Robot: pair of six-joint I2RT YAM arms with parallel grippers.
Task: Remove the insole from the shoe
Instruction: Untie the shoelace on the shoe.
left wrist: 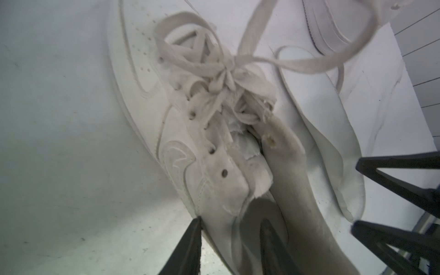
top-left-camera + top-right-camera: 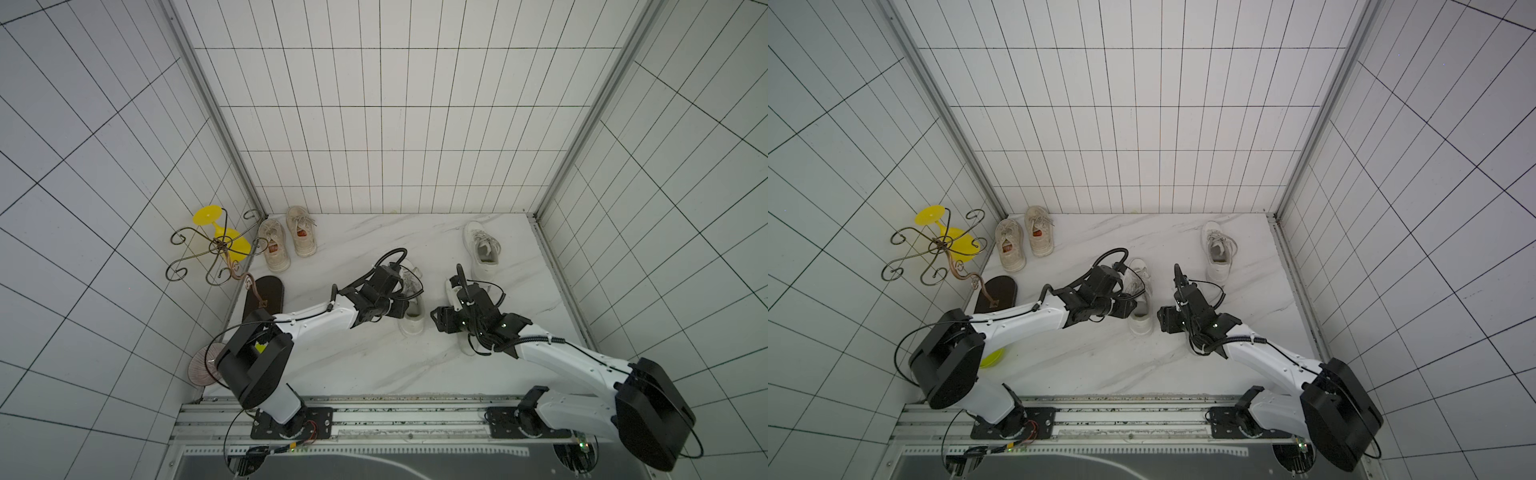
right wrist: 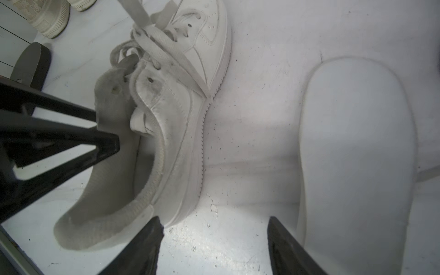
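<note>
A white laced shoe (image 2: 413,320) (image 1: 190,147) (image 3: 176,114) lies mid-table. My left gripper (image 1: 231,247) (image 2: 405,309) straddles its side wall near the heel, one finger against the outside and the other inside the opening, still open around that wall. The white insole (image 3: 357,154) (image 1: 333,142) (image 2: 452,293) lies flat on the table beside the shoe, partly hidden under my right arm in both top views. My right gripper (image 3: 214,238) (image 2: 440,322) hangs open over bare table between the shoe's heel and the insole, holding nothing.
A second white sneaker (image 2: 484,249) stands at the back right. A beige pair (image 2: 286,241) sits in the back left corner. Along the left edge are a dark sandal (image 2: 266,297), a metal scroll stand (image 2: 216,249) with a yellow glass, and a ribbed plate (image 2: 203,365).
</note>
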